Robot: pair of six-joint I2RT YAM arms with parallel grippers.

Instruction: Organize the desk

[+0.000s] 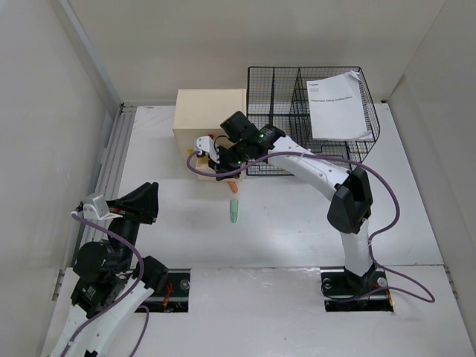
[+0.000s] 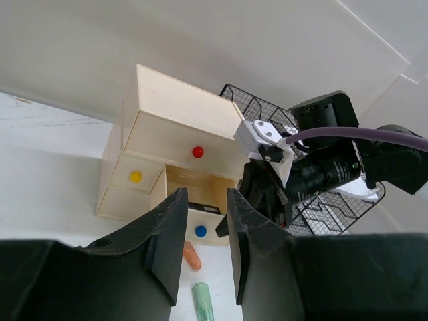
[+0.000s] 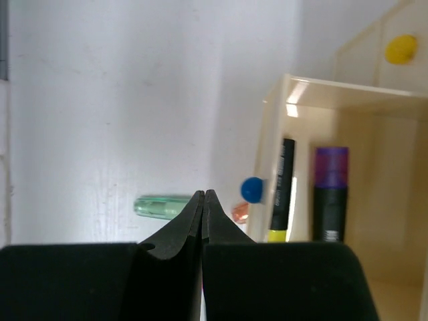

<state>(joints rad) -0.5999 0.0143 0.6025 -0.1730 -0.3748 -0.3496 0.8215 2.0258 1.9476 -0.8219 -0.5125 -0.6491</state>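
The white desk [image 1: 297, 223] carries a cream drawer box [image 1: 210, 119] at the back. Its lowest drawer [image 3: 314, 114], with the blue knob [image 3: 251, 189], is pulled out; a black-and-yellow marker [image 3: 284, 187] and a purple-capped marker [image 3: 330, 194] lie inside. In front of it lie an orange highlighter [image 2: 192, 256] and a green highlighter [image 1: 235, 212]. My right gripper [image 1: 225, 172] hovers at the open drawer's front, shut and empty [image 3: 203, 194]. My left gripper [image 2: 205, 200] hangs at the near left, jaws slightly apart with nothing between, facing the box.
A black wire-mesh rack [image 1: 312, 119] at the back right holds a printed sheet [image 1: 338, 104]. A ribbed metal rail [image 1: 111, 171] runs along the desk's left edge. The box's upper drawers with a red knob [image 2: 197, 152] and a yellow knob [image 2: 136, 176] are closed.
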